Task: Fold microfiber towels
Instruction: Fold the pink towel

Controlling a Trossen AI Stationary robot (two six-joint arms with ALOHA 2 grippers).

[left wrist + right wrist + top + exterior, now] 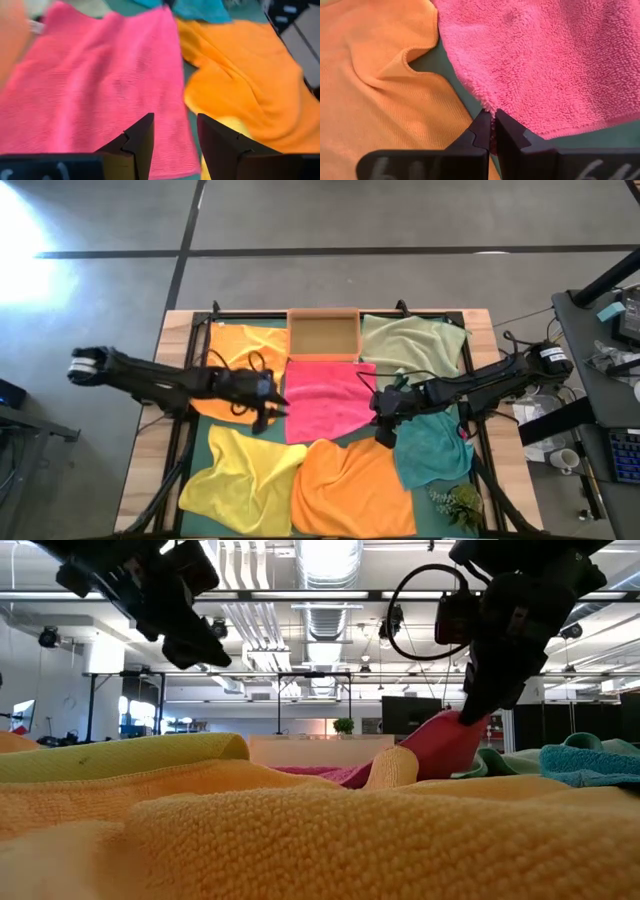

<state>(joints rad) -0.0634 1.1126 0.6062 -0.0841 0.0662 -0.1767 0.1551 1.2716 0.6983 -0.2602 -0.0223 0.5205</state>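
Judged from the high view, no towel has been folded yet; all six lie loose and rumpled on the bench, so nearly the whole job is left.

L side: an orange towel (243,365) is spread at the back L, the yellow towel (240,478) at the front L. The left tool (268,412) is held above the L edge of the hot pink towel (325,398), fingers apart, nothing gripped.

Centre: the pink one is the towel in hand, w/ a small wooden tray (323,335) just behind it and the second orange towel (350,485) in front, edges touching.

R side: the right tool (384,436) is clamped shut on the pink towel's R front corner, which is lifted off the dark green mat (432,62). The pale green towel (412,342) lies at the back R, the teal towel (432,448) at the front R, partly under the R arm. A small plant sprig (455,502) sits at the front R corner.

Likely hindrances: neighbours crowd the pink towel, so little free room is left for folding.
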